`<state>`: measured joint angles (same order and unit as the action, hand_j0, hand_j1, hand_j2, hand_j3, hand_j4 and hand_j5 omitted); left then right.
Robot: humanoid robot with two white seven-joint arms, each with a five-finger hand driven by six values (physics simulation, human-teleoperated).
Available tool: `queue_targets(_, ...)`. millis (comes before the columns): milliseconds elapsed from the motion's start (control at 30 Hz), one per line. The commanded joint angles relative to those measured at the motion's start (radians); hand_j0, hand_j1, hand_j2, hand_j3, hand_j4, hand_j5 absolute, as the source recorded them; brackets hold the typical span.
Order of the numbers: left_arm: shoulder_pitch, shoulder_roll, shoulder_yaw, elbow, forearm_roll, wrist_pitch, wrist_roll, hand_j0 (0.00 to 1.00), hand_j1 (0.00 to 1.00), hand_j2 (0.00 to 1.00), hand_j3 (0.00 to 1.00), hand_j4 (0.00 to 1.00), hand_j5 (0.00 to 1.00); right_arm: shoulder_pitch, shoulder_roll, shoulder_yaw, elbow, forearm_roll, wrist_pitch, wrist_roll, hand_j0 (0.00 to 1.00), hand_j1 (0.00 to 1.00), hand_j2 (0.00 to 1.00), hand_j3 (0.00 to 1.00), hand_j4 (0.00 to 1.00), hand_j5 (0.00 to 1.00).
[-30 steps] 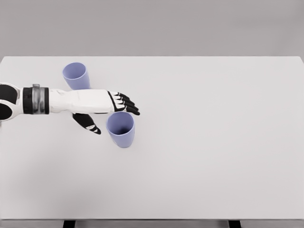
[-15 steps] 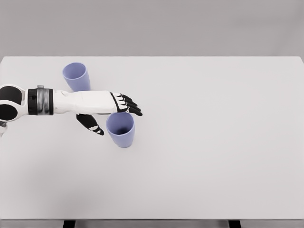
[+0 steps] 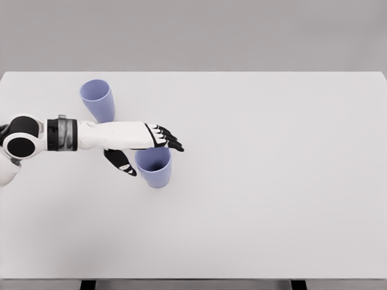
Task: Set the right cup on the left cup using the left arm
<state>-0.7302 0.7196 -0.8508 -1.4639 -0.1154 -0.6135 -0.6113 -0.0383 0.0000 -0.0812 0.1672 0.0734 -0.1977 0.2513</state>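
Observation:
Two lilac cups stand upright on the white table. The left cup is near the back left. The right cup stands nearer the front, right of it. My left hand comes in from the left and sits against the right cup: its black fingers reach over the cup's far rim and the thumb lies just left of the cup's wall. The fingers are spread and do not close on the cup. The forearm passes just in front of the left cup's base.
The table's front edge runs along the bottom of the view, with dark legs below it. A grey wall stands behind the table.
The left arm has slid to the right and slightly down, bringing fingers and thumb closer around the right cup. Neither cup has moved.

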Motion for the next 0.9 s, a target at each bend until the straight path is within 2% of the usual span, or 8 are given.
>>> queue_targets(0, 0.0, -0.005, 0.001, 0.004, 0.003, 0.003, 0.0, 1.0, 1.0, 1.0, 1.0, 1.0, 1.0, 0.0, 0.0, 0.0, 0.0, 0.002, 0.0, 0.0, 1.0, 1.0, 1.0, 1.0, 1.0, 1.0)
queue_targets(133, 0.003, -0.012, -0.001, 0.005, -0.032, 0.003, 0.0, 0.97, 0.97, 0.97, 0.97, 0.97, 0.97, 0.0, 0.0, 0.0, 0.0, 0.002, 0.0, 0.0, 1.0, 1.0, 1.0, 1.0, 1.0, 1.0)
queue_targets(233, 0.009, -0.012, 0.001, 0.01, -0.021, 0.003, 0.0, 0.64, 0.64, 0.64, 0.64, 0.64, 0.64, 0.0, 0.0, 0.0, 0.0, 0.0, 0.0, 0.0, 1.0, 1.0, 1.0, 1.0, 1.0, 1.0)
queue_targets(300, 0.009, -0.012, -0.001, 0.01, -0.02, 0.003, 0.0, 0.54, 0.54, 0.54, 0.54, 0.54, 0.54, 0.0, 0.0, 0.0, 0.0, 0.002, 0.0, 0.0, 1.0, 1.0, 1.0, 1.0, 1.0, 1.0)
queue_targets(500, 0.011, -0.002, 0.007, -0.001, -0.003, 0.003, 0.0, 0.52, 0.52, 0.52, 0.52, 0.52, 0.52, 0.0, 0.0, 0.0, 0.0, 0.0, 0.0, 0.0, 1.0, 1.0, 1.0, 1.0, 1.0, 1.0)
queue_targets(567, 0.003, 0.009, 0.016, -0.01, 0.057, 0.003, 0.0, 0.51, 0.51, 0.51, 0.51, 0.51, 0.51, 0.0, 0.0, 0.0, 0.0, 0.0, 0.0, 0.0, 1.0, 1.0, 1.0, 1.0, 1.0, 1.0)
queue_targets(633, -0.012, 0.058, 0.019, -0.018, 0.099, 0.003, 0.0, 0.51, 0.51, 0.51, 0.51, 0.51, 0.51, 0.0, 0.0, 0.0, 0.0, 0.0, 0.0, 0.0, 1.0, 1.0, 1.0, 1.0, 1.0, 1.0)
queue_targets(867, -0.063, 0.153, 0.019, -0.016, 0.203, 0.003, 0.0, 0.51, 0.51, 0.51, 0.51, 0.51, 0.51, 0.0, 0.0, 0.0, 0.0, 0.0, 0.0, 0.0, 1.0, 1.0, 1.0, 1.0, 1.0, 1.0)
